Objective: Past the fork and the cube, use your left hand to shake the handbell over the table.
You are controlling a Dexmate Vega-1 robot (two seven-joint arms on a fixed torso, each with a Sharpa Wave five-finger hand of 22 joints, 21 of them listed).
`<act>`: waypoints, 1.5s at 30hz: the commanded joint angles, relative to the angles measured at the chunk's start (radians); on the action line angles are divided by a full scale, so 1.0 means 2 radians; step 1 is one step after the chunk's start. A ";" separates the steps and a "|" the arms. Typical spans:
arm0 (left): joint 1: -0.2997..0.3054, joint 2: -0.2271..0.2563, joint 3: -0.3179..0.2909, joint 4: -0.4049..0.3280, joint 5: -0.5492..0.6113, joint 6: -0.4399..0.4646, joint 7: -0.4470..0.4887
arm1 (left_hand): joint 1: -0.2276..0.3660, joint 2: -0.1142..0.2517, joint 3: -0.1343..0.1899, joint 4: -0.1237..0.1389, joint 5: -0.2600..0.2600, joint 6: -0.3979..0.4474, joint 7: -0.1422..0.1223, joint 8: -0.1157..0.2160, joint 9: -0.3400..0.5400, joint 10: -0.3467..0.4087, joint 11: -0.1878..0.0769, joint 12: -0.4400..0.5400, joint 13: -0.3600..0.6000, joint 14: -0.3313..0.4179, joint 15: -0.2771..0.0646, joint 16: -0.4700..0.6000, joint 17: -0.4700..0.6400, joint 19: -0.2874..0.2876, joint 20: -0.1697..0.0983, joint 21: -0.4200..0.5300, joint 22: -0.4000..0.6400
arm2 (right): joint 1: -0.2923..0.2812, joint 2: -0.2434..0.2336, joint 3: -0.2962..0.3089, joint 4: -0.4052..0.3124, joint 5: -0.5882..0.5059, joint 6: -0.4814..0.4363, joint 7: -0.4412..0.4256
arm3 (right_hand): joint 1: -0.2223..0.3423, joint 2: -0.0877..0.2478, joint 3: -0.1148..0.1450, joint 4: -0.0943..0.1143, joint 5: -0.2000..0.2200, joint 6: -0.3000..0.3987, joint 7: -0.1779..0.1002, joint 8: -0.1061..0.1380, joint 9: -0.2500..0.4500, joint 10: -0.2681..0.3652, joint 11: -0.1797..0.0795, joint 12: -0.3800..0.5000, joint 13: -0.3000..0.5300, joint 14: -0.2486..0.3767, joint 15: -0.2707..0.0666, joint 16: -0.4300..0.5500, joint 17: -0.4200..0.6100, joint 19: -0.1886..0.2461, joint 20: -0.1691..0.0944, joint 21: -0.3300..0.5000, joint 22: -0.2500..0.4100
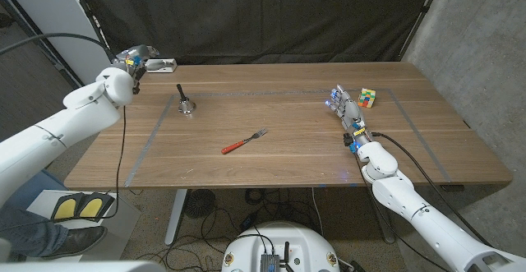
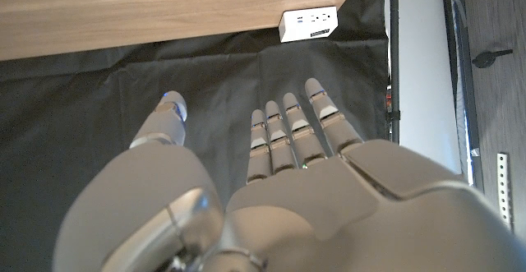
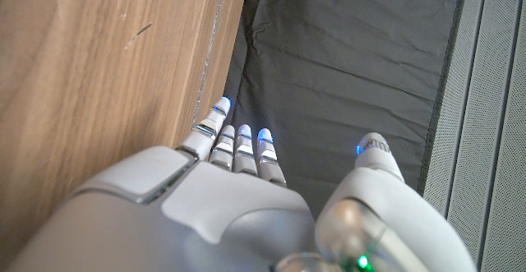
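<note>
Handbell (image 1: 184, 103) stands just beside the empty left hand (image 1: 134, 63).

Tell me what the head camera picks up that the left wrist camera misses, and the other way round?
The head view takes in the handbell standing on the table, the red-handled fork, the coloured cube and the right hand beside it. The left wrist view gives a close look at the palm of the left hand, fingers spread and holding nothing, against the black curtain. Both show the left hand, the white power strip, the wooden table and the curtain.
</note>
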 commanded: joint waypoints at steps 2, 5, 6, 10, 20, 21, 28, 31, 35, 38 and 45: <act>-0.055 0.006 0.049 0.006 0.036 0.027 -0.069 | 0.028 0.000 0.008 -0.003 0.003 0.013 -0.003 0.002 0.002 0.010 -0.008 -0.001 0.001 0.012 -0.005 0.001 0.000 0.018 0.003 0.005 0.002 | -0.002 -0.001 -0.001 -0.003 0.000 0.000 0.002 | 0.002 0.005 0.000 -0.002 -0.001 0.004 0.000 0.003 0.001 0.001 0.003 0.002 0.003 0.001 0.003 0.002 0.001 0.004 0.001 0.000 0.001; -0.062 0.006 0.056 0.009 0.043 0.023 -0.077 | 0.040 0.001 0.011 -0.004 0.003 0.015 -0.005 0.001 0.002 0.010 -0.012 -0.002 0.001 0.014 -0.006 0.000 0.000 0.021 0.004 0.005 0.002 | -0.003 -0.001 -0.001 -0.005 -0.001 0.000 0.000 | 0.002 0.005 -0.001 -0.002 -0.001 0.004 0.000 0.003 0.001 0.001 0.003 0.002 0.003 0.001 0.004 0.002 0.001 0.004 0.001 0.000 0.001; -0.065 0.005 0.058 0.009 0.047 0.024 -0.080 | 0.044 0.001 0.012 -0.005 0.003 0.014 -0.006 0.001 0.002 0.011 -0.012 -0.003 0.001 0.014 -0.006 -0.001 0.000 0.022 0.004 0.004 0.002 | -0.003 -0.001 -0.001 -0.006 0.000 -0.001 0.000 | 0.002 0.005 -0.001 -0.002 -0.001 0.004 0.000 0.003 0.001 0.002 0.003 0.002 0.003 0.001 0.004 0.002 0.001 0.004 0.001 0.000 0.001; -0.078 0.003 0.072 0.011 0.066 0.030 -0.096 | 0.070 0.002 0.019 -0.007 0.005 0.014 -0.011 -0.001 0.002 0.010 -0.017 -0.006 0.001 0.015 -0.010 -0.003 0.000 0.024 0.004 0.003 0.002 | -0.005 -0.003 0.000 -0.008 -0.001 0.000 -0.001 | 0.002 0.005 -0.001 -0.003 -0.001 0.004 0.000 0.002 0.001 0.001 0.003 0.002 0.003 0.001 0.005 0.002 0.001 0.004 0.001 0.000 0.001; -0.105 -0.004 0.099 0.022 0.114 0.023 -0.128 | 0.159 -0.006 0.034 -0.009 0.003 0.006 -0.022 -0.006 0.003 0.005 -0.031 -0.015 0.002 0.014 -0.027 -0.007 0.000 0.036 -0.002 -0.002 0.001 | -0.009 -0.006 0.001 -0.016 -0.003 -0.004 -0.006 | 0.002 0.005 -0.001 -0.003 -0.001 0.004 0.000 0.002 0.001 0.002 0.004 0.001 0.003 0.001 0.005 0.001 0.002 0.003 0.002 -0.001 0.001; -0.106 -0.005 0.100 0.023 0.116 0.020 -0.130 | 0.171 -0.007 0.035 -0.009 0.003 0.006 -0.024 -0.006 0.003 0.004 -0.036 -0.016 0.002 0.014 -0.028 -0.008 0.000 0.038 -0.001 -0.002 0.001 | -0.010 -0.006 0.001 -0.017 -0.003 -0.004 -0.007 | 0.002 0.005 -0.001 -0.003 -0.001 0.004 0.000 0.002 0.001 0.002 0.004 0.001 0.003 0.000 0.005 0.001 0.002 0.003 0.002 -0.001 0.001; -0.118 -0.016 0.106 0.040 0.128 0.013 -0.150 | 0.215 -0.014 0.031 -0.004 0.001 0.024 -0.029 -0.001 0.004 0.020 -0.044 -0.013 0.003 0.028 -0.036 -0.004 0.000 0.063 0.011 0.002 0.001 | -0.012 -0.005 0.002 -0.023 -0.002 -0.004 -0.009 | 0.002 0.005 -0.001 -0.003 -0.001 0.004 0.001 0.002 0.001 0.002 0.005 0.001 0.003 0.000 0.006 0.001 0.002 0.003 0.002 -0.001 0.001; -0.125 -0.022 0.108 0.050 0.126 0.009 -0.162 | 0.223 -0.013 0.027 0.000 0.001 0.027 -0.027 -0.001 0.004 0.021 -0.041 -0.013 0.005 0.030 -0.035 -0.003 0.001 0.079 0.018 0.006 0.001 | -0.011 -0.005 0.002 -0.023 -0.002 -0.005 -0.009 | 0.001 0.005 -0.001 -0.003 -0.002 0.005 0.001 0.002 0.001 0.002 0.005 0.001 0.003 0.001 0.006 0.001 0.002 0.003 0.002 -0.001 0.001; -0.132 -0.027 0.111 0.061 0.122 -0.002 -0.178 | 0.228 -0.010 0.024 0.002 0.001 0.028 -0.023 -0.002 0.005 0.023 -0.035 -0.013 0.006 0.031 -0.033 -0.003 0.002 0.088 0.024 0.008 0.001 | -0.010 -0.005 0.000 -0.024 -0.003 -0.008 -0.010 | 0.001 0.005 -0.001 -0.003 -0.002 0.005 0.001 0.002 0.001 0.002 0.005 0.001 0.003 0.000 0.006 0.001 0.002 0.003 0.003 -0.001 0.001; -0.137 -0.031 0.115 0.068 0.121 -0.005 -0.189 | 0.231 -0.008 0.020 0.004 0.001 0.031 -0.020 -0.001 0.005 0.025 -0.034 -0.013 0.007 0.038 -0.032 -0.001 0.002 0.100 0.028 0.011 0.001 | -0.008 -0.005 -0.001 -0.024 -0.004 -0.010 -0.009 | 0.001 0.005 -0.001 -0.003 -0.002 0.005 0.001 0.002 0.001 0.002 0.005 0.001 0.003 0.000 0.006 0.001 0.002 0.003 0.003 -0.001 0.001; -0.145 -0.042 0.116 0.093 0.106 -0.025 -0.198 | 0.240 -0.001 0.012 0.007 0.002 0.041 -0.012 0.000 0.006 0.034 -0.026 -0.010 0.009 0.051 -0.028 0.004 0.003 0.124 0.027 0.016 0.001 | -0.007 -0.005 -0.002 -0.025 -0.006 -0.014 -0.011 | 0.001 0.005 -0.001 -0.004 -0.001 0.005 0.001 0.002 0.001 0.002 0.005 0.001 0.003 0.000 0.006 0.001 0.002 0.003 0.003 -0.001 0.001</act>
